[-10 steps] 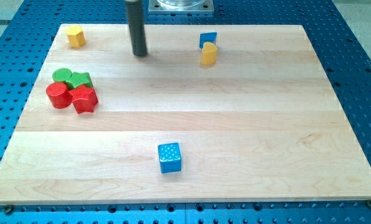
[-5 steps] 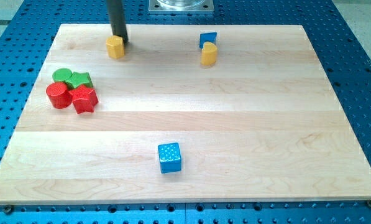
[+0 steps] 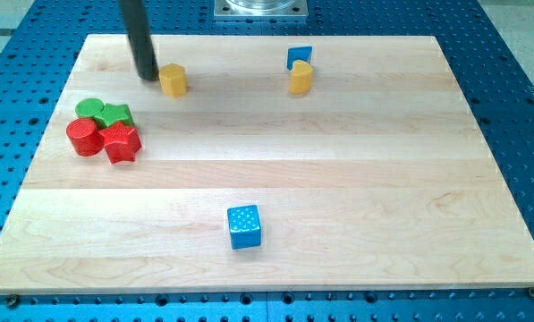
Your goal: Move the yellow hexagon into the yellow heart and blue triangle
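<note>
The yellow hexagon lies near the view's top, left of centre. My tip stands just to its left, close to it; whether they touch is unclear. The yellow heart and the blue triangle sit together at the view's top centre-right, the triangle just above the heart. They are well to the right of the hexagon.
A green cylinder, a green star, a red cylinder and a red star are clustered at the view's left. A blue cube lies at the bottom centre. The wooden board rests on a blue perforated table.
The yellow hexagon has moved from the top left corner rightward and slightly down. My tip moved from the hexagon's upper right side to its left side.
</note>
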### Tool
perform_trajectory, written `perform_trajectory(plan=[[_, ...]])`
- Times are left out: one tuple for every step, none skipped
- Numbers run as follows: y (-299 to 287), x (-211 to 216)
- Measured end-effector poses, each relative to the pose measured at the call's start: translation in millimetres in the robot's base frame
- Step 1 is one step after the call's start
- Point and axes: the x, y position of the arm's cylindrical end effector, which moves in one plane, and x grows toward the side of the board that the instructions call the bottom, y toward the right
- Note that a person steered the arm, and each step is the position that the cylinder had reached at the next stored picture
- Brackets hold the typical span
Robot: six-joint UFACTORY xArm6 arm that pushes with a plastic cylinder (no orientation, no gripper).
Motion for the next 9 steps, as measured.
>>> perform_trajectory(plan=[[33, 3], [39, 18], [46, 36], [43, 44], [16, 74], [120, 56], [191, 13], [168, 16], [122, 158]])
